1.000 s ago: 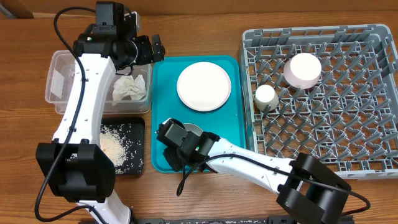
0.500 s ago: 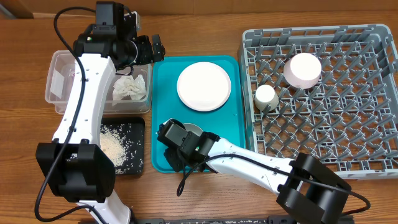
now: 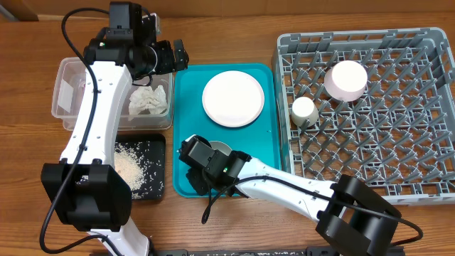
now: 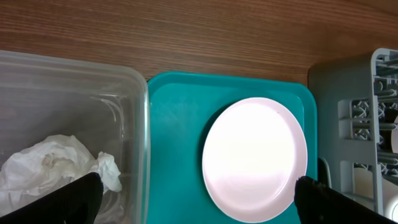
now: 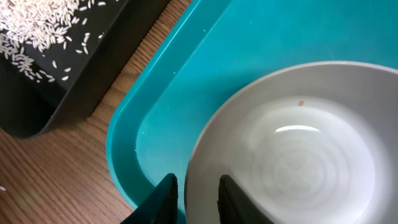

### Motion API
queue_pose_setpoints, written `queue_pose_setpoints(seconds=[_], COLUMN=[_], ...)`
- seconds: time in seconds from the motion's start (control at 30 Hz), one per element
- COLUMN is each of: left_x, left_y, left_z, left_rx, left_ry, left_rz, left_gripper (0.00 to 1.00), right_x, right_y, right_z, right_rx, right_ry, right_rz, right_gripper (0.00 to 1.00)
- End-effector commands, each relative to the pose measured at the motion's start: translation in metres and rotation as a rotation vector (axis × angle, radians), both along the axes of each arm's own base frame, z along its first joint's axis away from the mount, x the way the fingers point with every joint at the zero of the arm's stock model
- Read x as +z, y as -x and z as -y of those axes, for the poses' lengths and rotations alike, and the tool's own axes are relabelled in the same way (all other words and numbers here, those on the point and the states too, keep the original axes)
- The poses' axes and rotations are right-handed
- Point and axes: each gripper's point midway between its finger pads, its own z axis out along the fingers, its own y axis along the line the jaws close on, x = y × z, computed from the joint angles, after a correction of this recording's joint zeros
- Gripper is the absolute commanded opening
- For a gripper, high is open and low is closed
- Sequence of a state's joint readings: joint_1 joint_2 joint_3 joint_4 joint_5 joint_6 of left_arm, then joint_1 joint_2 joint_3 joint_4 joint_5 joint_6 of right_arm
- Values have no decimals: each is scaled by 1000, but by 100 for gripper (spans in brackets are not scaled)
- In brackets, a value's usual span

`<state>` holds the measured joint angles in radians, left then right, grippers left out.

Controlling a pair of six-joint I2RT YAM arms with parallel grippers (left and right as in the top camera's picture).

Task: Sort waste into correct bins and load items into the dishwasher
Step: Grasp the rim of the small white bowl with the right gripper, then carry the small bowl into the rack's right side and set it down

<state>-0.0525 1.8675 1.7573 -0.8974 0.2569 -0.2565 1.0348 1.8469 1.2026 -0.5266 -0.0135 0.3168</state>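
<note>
Two grippers work around the teal tray [image 3: 186, 107], which lies flat on the wooden table [image 3: 234, 28].

At the tray's near-left corner, the right gripper [image 5: 198, 190] straddles the rim of a small whitish bowl [image 5: 298, 149]. One finger is outside the rim and one inside, with the jaws drawn narrow. I cannot tell whether they already pinch the rim. The bowl stands upright on the tray floor, close to the raised lip. Only a thin strip of teal shows between bowl and lip on that side, so the outer finger has little room. Past the lip, a sliver of bare wood separates the teal tray from the black tray [image 3: 155, 146], which holds the rice scraps [image 3: 126, 167].

The round plate [image 3: 232, 99] lies flat on the tray's far half. Teal shows all round it, in a narrower band toward the tray's right edge than toward its left. Open teal floor lies between plate and bowl.

The left gripper [image 3: 178, 57] hangs above the tray's far-left corner, jaws spread wide and holding nothing. The clear tub [image 3: 71, 107] sits against the tray's left edge there. A crumpled napkin [image 3: 148, 102] lies in the end of the tub nearest the tray.

The dish rack [image 3: 355, 37] stands just right of the tray, its wall running close along the tray's right edge. A small white cup [image 3: 303, 111] sits among the pegs near that wall, and a pink bowl [image 3: 346, 80] sits farther in.
</note>
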Motion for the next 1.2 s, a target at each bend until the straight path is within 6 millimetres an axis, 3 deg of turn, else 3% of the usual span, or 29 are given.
queue_pose_setpoints(seconds=[0.0,0.43,0.63,0.77,0.8,0.93,1.17], left_x=[18,18,18,18,18,18,18], left_y=[-1,-1,-1,-1,-1,-1,-1], left_z=[1,1,0,1,0,0,1], left_rx=[4,4,4,4,4,4,4], left_ry=[3,3,3,3,3,3,3], left_rz=[41,41,41,42,41,41,41], left_gripper=[100,100,100,100,100,100,100], right_x=[-8,-16,-13,-7,0,27,104], right_y=[0,2,0,-1,-3,-1,-9], right_z=[5,8,6,3,1,4,21], right_rx=[-9,-9,-9,-9,-9,-10,-65], right_ry=[24,30,22,19,15,28,-47], right_rz=[-4,-7,-2,-1,1,-5,28], right_gripper=[25,25,12,10,4,4,4])
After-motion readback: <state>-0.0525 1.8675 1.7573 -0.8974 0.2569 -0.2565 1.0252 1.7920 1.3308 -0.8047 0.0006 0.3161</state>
